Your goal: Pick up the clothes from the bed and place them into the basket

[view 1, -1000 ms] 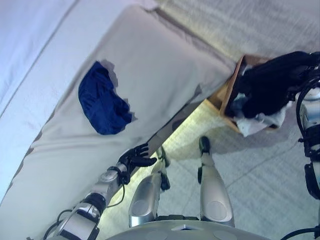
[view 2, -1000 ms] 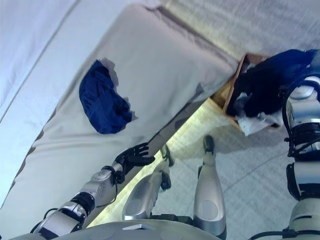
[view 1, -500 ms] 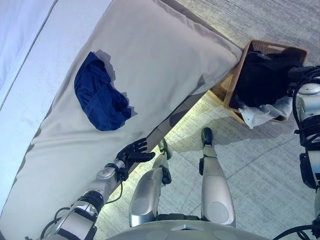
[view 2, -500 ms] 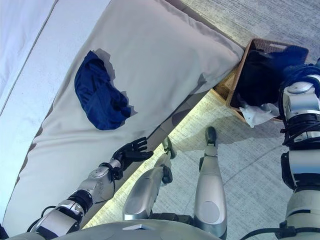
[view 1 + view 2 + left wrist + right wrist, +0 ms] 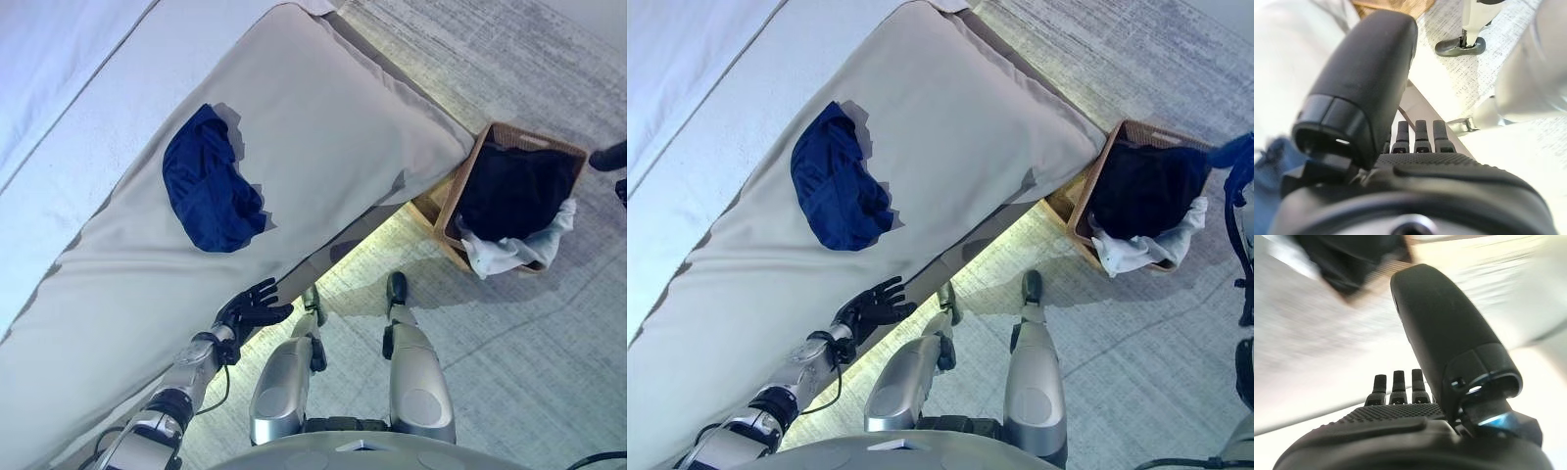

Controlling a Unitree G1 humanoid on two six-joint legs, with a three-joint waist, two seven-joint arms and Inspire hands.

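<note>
Left eye view: a crumpled navy blue garment (image 5: 210, 196) lies centre-left of the frame on the beige bed cover (image 5: 323, 117), well apart from either hand. The left hand (image 5: 247, 308) sits at lower centre-left, at the near edge of the bed, its fingers spread loosely and holding nothing. The wicker basket (image 5: 462, 186) stands on the floor at the right of the frame, just beside the bed's corner, already containing dark clothing (image 5: 514, 191) with a white cloth (image 5: 509, 253) draped over its near rim. Only a dark tip of the right hand (image 5: 609, 156) shows at the right edge.

Right eye view: same arrangement. The garment is up and left of the left hand, with bare cover between them.

Left wrist view: the thumb stands out and the fingers (image 5: 1422, 134) run straight; nothing is gripped. A patch of blue cloth shows at the lower left edge.

Right wrist view: the right hand's fingers (image 5: 1399, 382) are straight and empty, with the basket blurred at upper left.

Assessment: the step in hand appears to be the reach for the remaining garment. It is best done by carrying the right hand over the middle of the heap and closing on a thick fold, so the whole piece lifts together. Nothing stands in the path; the bed's corner lies between the garment and the basket.
</note>
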